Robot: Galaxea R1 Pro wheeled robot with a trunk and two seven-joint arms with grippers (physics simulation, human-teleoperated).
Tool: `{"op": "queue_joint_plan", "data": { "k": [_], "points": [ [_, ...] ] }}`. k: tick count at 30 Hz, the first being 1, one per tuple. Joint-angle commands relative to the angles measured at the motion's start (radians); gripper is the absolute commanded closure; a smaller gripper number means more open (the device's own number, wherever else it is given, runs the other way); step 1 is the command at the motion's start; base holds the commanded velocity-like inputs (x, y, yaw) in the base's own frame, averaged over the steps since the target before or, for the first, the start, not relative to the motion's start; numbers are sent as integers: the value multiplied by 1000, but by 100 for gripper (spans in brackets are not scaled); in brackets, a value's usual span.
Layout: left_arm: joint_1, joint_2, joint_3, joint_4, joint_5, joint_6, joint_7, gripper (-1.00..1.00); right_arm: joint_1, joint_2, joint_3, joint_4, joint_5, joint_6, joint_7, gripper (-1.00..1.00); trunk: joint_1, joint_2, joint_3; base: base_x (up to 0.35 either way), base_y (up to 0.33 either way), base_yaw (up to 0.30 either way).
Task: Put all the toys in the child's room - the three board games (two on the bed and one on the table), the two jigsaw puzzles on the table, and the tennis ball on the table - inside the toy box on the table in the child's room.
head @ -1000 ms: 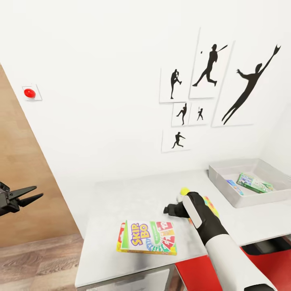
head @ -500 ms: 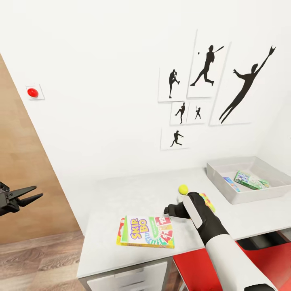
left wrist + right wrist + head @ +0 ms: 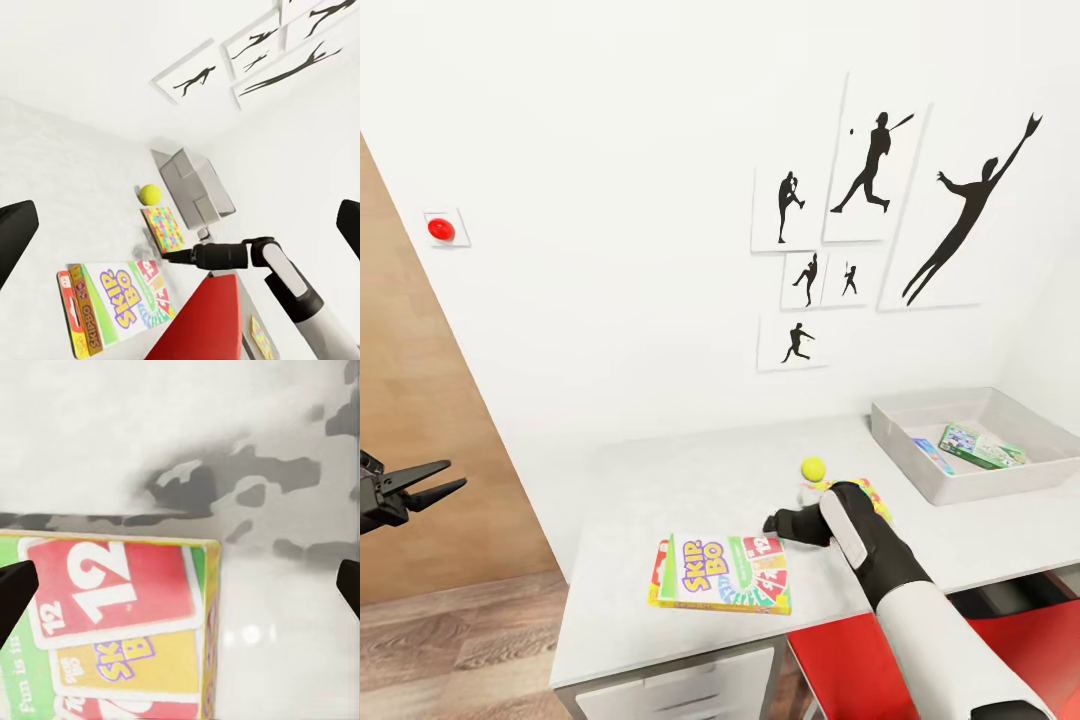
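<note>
Since approx half a sec ago the right gripper [image 3: 772,523] is sitting a touch lower and closer to the Skip-Bo box [image 3: 723,573], fingertips now just above its far red corner; the head cam itself is holding steady vs that frame, though it shifted in the sec before. Right jaws are standing open: in the right wrist view both dark fingertips are framing the picture's edges w/ the box corner [image 3: 112,622] between and below them, nothing gripped. The box is lying flat on the light grey table [image 3: 690,480], near the front edge. It is likely light, stiff cardboard w/ a glossy, maybe slippery print, so pinching across a short edge or its thin side seems best; squeezing the flat faces from above isn't workable. Just behind the wrist one jigsaw puzzle [image 3: 163,227] is lying flat, thin and probably floppy, hard to get under, w/ the tennis ball [image 3: 814,467] beside it, light and apt to roll. Further right the grey toy box [image 3: 905,450] is already holding flat printed items, approx 2. The left gripper [image 3: 428,489] is hovering open off the table's left, over the wood floor. Count visible: 1 Skip-Bo box on the table, 2 puzzle sheets I can separate, 1 ball, 1 bin.
</note>
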Motion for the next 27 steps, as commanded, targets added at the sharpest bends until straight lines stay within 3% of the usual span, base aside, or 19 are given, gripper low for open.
{"op": "queue_joint_plan", "data": {
  "k": [1,7,21,27],
  "points": [
    [-1,0,-1,0,5,7,0,-100,-1,-14,2,5,-12,1,21,-100,0,-1,-1,0,0,0],
    [-1,1,-1,0,5,7,0,-100,-1,-46,3,15,-7,-3,122,-100,0,-1,-1,0,0,0],
    [-1,0,-1,0,5,7,0,-100,33,-47,3,13,-12,-3,143,-100,0,-1,-5,0,0,0],
    [-1,-1,-1,0,5,7,0,-100,33,-44,3,14,-6,-3,249,-100,0,-1,-11,0,0,0]
  ]
}}
